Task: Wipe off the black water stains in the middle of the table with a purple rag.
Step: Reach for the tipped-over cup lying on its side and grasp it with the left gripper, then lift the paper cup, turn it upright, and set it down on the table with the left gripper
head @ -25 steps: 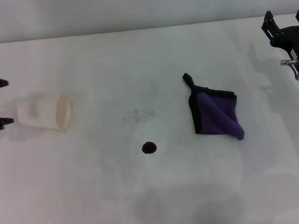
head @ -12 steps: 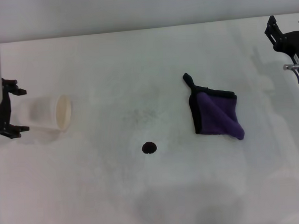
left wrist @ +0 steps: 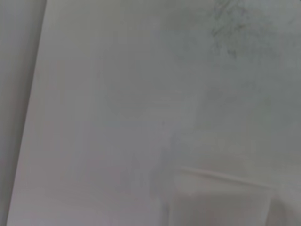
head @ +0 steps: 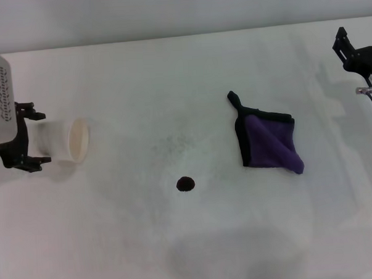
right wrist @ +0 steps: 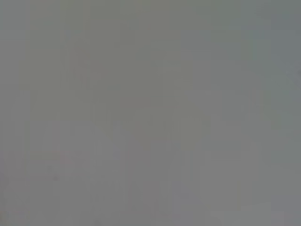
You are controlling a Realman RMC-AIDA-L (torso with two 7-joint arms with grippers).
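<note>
— White and matte, the table (head: 196, 238) lay wide under the head camera. What had changed in the last second?

— The left gripper (head: 29, 137) had come in from the table's left edge, and its fingers now stood spread on either side of the closed end of a paper cup (head: 62, 140) lying on its side. It was not clamped on it. The right gripper (head: 358, 39) had drifted slightly toward the far right edge, fingers parted, holding nothing.

— And the task's own things?

— Untouched. The purple rag (head: 269, 142) lay folded right of centre, its black loop pointing away from the robot. The black water stains (head: 186, 184), one small blot, sat near the middle, well apart from the rag.

— So what did that mean?

— Wiping had not begun; I judged the left arm was dealing with the cup first.
</note>
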